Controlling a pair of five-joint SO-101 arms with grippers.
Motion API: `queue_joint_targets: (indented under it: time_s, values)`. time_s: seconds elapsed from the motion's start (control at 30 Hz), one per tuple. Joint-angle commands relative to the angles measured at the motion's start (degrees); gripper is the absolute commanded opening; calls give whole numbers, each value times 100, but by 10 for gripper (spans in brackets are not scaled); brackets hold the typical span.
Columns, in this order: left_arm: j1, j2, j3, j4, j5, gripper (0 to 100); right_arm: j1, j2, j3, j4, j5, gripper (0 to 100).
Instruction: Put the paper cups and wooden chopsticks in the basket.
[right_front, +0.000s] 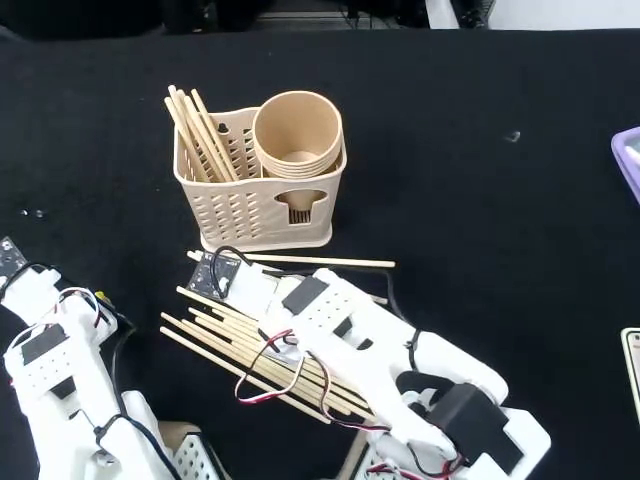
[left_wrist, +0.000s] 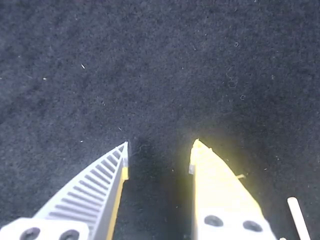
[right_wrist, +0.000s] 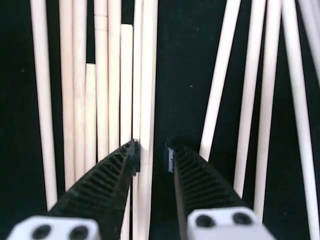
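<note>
A beige slotted basket (right_front: 250, 215) stands at the middle back of the black table. It holds stacked paper cups (right_front: 297, 130) and several wooden chopsticks (right_front: 200, 130) standing in its left part. More loose chopsticks (right_front: 225, 335) lie fanned in front of it, and one single chopstick (right_front: 320, 262) lies crosswise near the basket's foot. My right arm (right_front: 330, 320) hangs low over that fan. My right gripper (right_wrist: 151, 145) is narrowly open, its black fingers straddling a chopstick (right_wrist: 145, 100). My left gripper (left_wrist: 159, 145) is open over bare cloth at the front left.
A purple object (right_front: 628, 160) sits at the table's right edge, with a pale item (right_front: 633, 365) below it. White perforated arm bases (right_front: 190, 455) stand at the front edge. A thin white stick (left_wrist: 298, 215) lies beside my left gripper.
</note>
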Motion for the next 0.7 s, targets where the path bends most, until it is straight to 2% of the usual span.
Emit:
queue_joint_targets:
  time_s: [0.0,0.17,0.37,0.5,0.67]
  values:
    - [48,-79,-136,-114,-9,205,53,-189,-13,-114,79,102]
    - [48,-79,-136,-114,-9,205,53,391,-66,-457,88,103]
    - [48,-79,-127,-114,-9,205,53,602,-277,-369,79,98]
    - [31,-79,-127,-114,-9,205,53,602,-295,-352,79,5]
    - [31,-79,-127,-114,-9,205,53,532,-312,-325,79,11]
